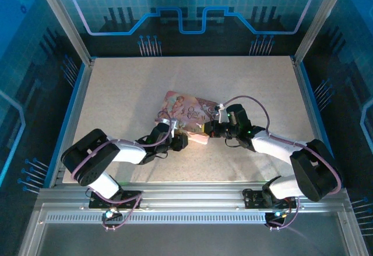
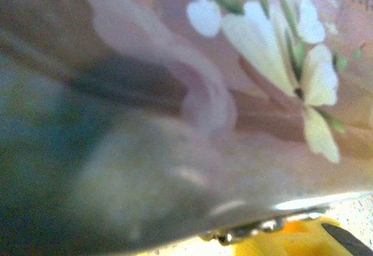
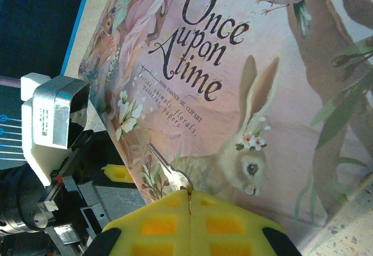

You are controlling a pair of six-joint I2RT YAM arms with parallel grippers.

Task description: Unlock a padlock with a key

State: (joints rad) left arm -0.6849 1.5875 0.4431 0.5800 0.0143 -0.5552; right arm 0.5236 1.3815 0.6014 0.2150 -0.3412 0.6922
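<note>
My right gripper [image 3: 189,194] is shut on the key [image 3: 168,170]. The thin silvery blade sticks out up and to the left over the pink illustrated box [image 3: 274,63]. In the top view the right gripper [image 1: 211,129] sits at the box's [image 1: 186,109] near edge, and the left gripper [image 1: 182,140] is just left of it at the same edge. The left wrist view is pressed close to the blurred box face [image 2: 192,93]. A small shiny metal piece [image 2: 253,230], possibly the padlock, sits at its lower edge above a yellow pad [image 2: 291,243]. The left jaws are mostly hidden.
The box lies mid-table on the beige tabletop [image 1: 128,87], with metal rails and blue walls around it. In the right wrist view the left arm's wrist camera [image 3: 55,119] and one of its yellow pads [image 3: 116,173] crowd the box's left edge, close to the key tip.
</note>
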